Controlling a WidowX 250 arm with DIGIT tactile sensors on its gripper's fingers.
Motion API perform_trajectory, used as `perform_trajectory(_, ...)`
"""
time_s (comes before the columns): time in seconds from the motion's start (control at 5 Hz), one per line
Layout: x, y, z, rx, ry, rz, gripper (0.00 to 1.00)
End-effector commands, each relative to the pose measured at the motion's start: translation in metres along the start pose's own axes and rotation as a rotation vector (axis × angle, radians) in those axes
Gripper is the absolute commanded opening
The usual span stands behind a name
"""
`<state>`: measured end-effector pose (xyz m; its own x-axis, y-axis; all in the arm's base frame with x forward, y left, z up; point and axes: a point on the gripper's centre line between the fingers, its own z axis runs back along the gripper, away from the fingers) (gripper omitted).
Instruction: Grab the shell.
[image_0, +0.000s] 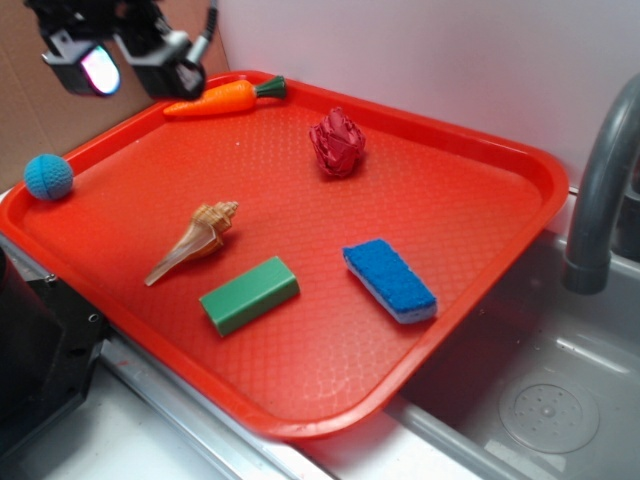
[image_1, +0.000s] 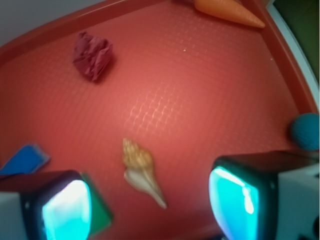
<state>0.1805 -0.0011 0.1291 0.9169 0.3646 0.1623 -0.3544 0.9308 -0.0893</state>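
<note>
In the exterior view the gripper hangs high at the tray's eleven o'clock corner, its fingers spread apart and holding nothing, just beside the carrot. The shell lies flat on the red tray toward eight o'clock, knobbly head pointing to one o'clock, thin tip to seven, with the green block near it at five o'clock. In the wrist view the shell sits low at six o'clock between the two open fingers. Likely risks: closing on the slim tapering tip could let it slip out, or a descending finger could clip the nearby block.
</note>
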Motion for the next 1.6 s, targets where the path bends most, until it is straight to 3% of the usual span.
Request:
perform_trajectory(0.0,0.004,-0.013,-0.048,0.097,0.133,0.060,1.00)
perform_trajectory(0.4,-0.002,-0.007,-0.087,0.103,0.225,0.019,1.00)
perform_trajectory(0.8,-0.008,-0.005,-0.096,0.062,0.269,-0.011,1.00)
perform_trajectory(1.0,-0.008,-0.003,-0.097,0.063,0.280,-0.029,0.59)
perform_trajectory(1.2,-0.007,-0.002,-0.096,0.092,0.293,-0.056,0.00)
perform_trajectory(1.4,-0.008,-0.002,-0.095,0.109,0.294,-0.060,0.00)
